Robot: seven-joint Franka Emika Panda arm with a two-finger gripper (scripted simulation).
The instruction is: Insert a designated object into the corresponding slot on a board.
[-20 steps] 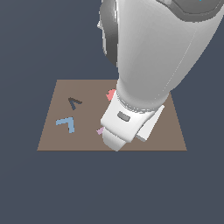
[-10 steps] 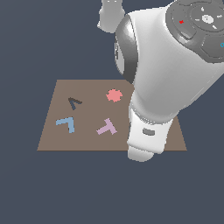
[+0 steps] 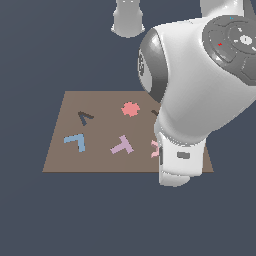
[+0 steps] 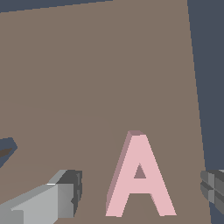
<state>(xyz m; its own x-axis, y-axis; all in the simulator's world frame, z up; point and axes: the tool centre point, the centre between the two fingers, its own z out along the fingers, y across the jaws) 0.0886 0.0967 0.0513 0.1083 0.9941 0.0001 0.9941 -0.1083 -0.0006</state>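
On the brown board (image 3: 100, 160), near its edge at the exterior view's right, a light-pink letter "A" piece (image 4: 139, 180) lies flat while the white Franka arm (image 3: 200, 95) looms over it. Seen from the wrist, the gripper (image 4: 142, 192) straddles the letter with its jaws spread wide: one grey finger (image 4: 65, 197) stands off to one side of the "A" and the dark ribbed pad of the other (image 4: 213, 188) shows at the opposite side, neither touching the piece, so nothing is grasped.

From the exterior view only a sliver of the pink letter (image 3: 155, 149) peeks out from behind the arm's bulky wrist housing (the fingers themselves are hidden there). Just beside it, toward the exterior view's left, sits a mauve "T" (image 3: 122, 145), and farther that way a blue L-shaped piece (image 3: 75, 141) lies near the board's edge. A red-pink jagged round piece (image 3: 130, 109) rests toward the far side of the board, with a dark V-shaped recess (image 3: 85, 117) to its left in that view. Another small dark mark (image 3: 155, 113) shows at the arm's edge, right of the round piece; most of it is covered, and its shape cannot be made out. A dark recess (image 4: 6, 151) also cuts into the board at the margin of the wrist view, well apart from the letter.
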